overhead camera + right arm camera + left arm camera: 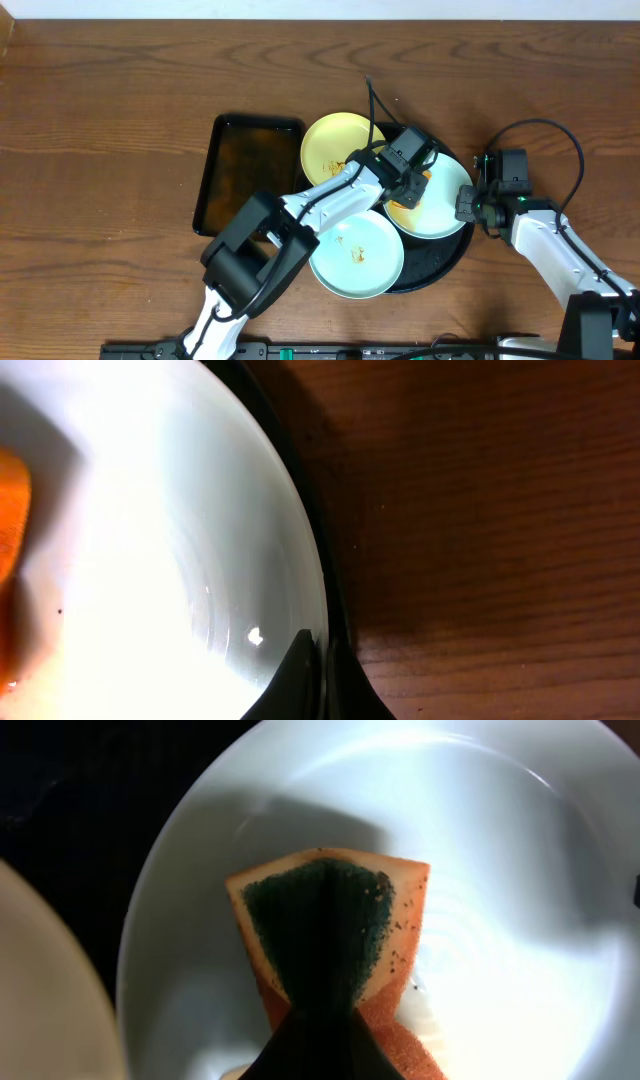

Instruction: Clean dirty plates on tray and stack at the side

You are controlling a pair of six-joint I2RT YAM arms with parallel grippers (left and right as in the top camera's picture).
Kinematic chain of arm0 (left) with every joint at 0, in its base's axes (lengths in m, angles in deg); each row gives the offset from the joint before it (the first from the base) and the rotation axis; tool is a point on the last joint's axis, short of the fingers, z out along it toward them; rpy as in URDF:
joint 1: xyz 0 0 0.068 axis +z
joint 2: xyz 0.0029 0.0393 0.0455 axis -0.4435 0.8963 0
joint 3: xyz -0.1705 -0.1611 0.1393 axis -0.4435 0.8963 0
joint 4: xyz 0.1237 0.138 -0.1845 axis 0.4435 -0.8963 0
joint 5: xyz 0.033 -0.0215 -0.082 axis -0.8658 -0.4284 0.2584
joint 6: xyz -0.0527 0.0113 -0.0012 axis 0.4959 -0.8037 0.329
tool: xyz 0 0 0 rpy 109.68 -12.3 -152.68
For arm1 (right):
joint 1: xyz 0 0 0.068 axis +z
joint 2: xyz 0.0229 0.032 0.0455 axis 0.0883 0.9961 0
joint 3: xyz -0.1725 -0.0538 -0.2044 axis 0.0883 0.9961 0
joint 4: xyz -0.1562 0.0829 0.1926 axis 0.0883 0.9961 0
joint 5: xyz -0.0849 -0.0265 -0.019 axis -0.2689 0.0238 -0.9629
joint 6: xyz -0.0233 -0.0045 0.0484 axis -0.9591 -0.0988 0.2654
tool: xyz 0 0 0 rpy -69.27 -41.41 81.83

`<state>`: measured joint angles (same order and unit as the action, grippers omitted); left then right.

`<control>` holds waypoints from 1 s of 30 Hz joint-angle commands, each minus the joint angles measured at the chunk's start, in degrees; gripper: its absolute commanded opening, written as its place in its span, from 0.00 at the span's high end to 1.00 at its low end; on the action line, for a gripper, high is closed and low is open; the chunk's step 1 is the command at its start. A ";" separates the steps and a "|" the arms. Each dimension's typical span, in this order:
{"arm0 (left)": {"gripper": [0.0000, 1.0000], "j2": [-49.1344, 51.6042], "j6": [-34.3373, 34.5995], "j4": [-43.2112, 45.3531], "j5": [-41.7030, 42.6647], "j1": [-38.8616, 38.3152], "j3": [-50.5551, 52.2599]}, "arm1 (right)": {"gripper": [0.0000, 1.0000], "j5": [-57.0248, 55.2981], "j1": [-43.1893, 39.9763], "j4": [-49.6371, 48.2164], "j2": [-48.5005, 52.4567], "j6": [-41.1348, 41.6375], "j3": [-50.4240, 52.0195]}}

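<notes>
Left gripper: was clenched on a rectangular orange sponge with a dark green scouring face; held it pressed down on the inside of a plate, green face upward in the left wrist view.

Right gripper: was shut tight on the right rim of the same plate, with one finger over the inside and the other outside, just beside the tray's raised edge.

Round shallow white plate: lay on the right part of the tray, between the two grippers; looked wet and glossy, with one small pale speck near the rim in the right wrist view.

Round pale yellow plate: lay on the far left part of the tray, with small brown smears near its middle; was partly hidden under the left arm.

Round mint-white plate: lay at the near left side of the tray and reached out over its edge; carried a few small brown specks in the middle.

Large round black tray: stood on the brown wooden table, mostly covered by the three plates.

Rectangular dark tray: stood just left of the yellow plate, with a glossy brownish bottom.
</notes>
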<state>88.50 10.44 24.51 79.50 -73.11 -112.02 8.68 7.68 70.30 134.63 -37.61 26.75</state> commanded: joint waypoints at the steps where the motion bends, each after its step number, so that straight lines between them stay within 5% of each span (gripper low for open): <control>1: 0.92 -4.44 -0.74 -1.33 -3.23 0.46 -0.92 | 0.98 -2.19 0.33 0.92 0.24 0.17 -0.33; 12: 0.92 -17.55 -0.57 -14.19 -6.27 5.03 -0.92 | 0.90 -2.19 0.31 0.55 0.26 0.20 -0.33; 30: 0.93 -20.41 -0.48 -26.12 -6.38 26.23 -0.87 | 0.77 0.15 0.33 -1.88 2.21 3.43 2.27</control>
<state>69.93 10.44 -0.71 73.95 -49.18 -112.28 7.39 7.66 69.10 135.40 -36.11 27.85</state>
